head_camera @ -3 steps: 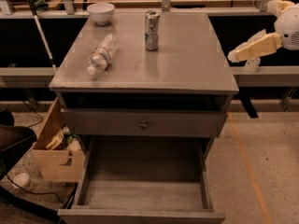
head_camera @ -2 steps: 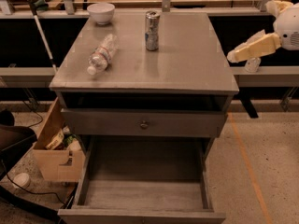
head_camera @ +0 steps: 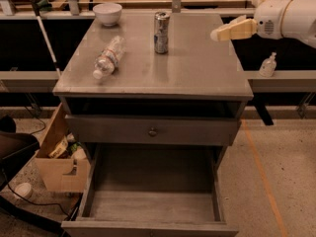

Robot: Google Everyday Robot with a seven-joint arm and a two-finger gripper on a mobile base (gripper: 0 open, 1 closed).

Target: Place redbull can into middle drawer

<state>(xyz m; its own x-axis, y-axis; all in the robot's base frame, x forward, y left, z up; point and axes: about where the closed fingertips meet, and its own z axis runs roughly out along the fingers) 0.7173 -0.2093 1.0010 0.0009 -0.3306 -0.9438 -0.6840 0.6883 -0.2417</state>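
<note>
Hovering well right of the redbull can (head_camera: 161,32) are the jaws.

1. The tool (head_camera: 216,34) hangs just off the right rear corner of the worktop (head_camera: 197,68); its arm runs out past the right edge.
2. The middle drawer (head_camera: 153,206) is cut by the bottom edge; its front panel barely shows.
3. The print on the redbull can (head_camera: 161,32) cannot be read.
4. The open slot (head_camera: 148,107) under the worktop is dark; its inside is hidden.
5. The contents of the cardboard box (head_camera: 59,174) are too small to name.
</note>
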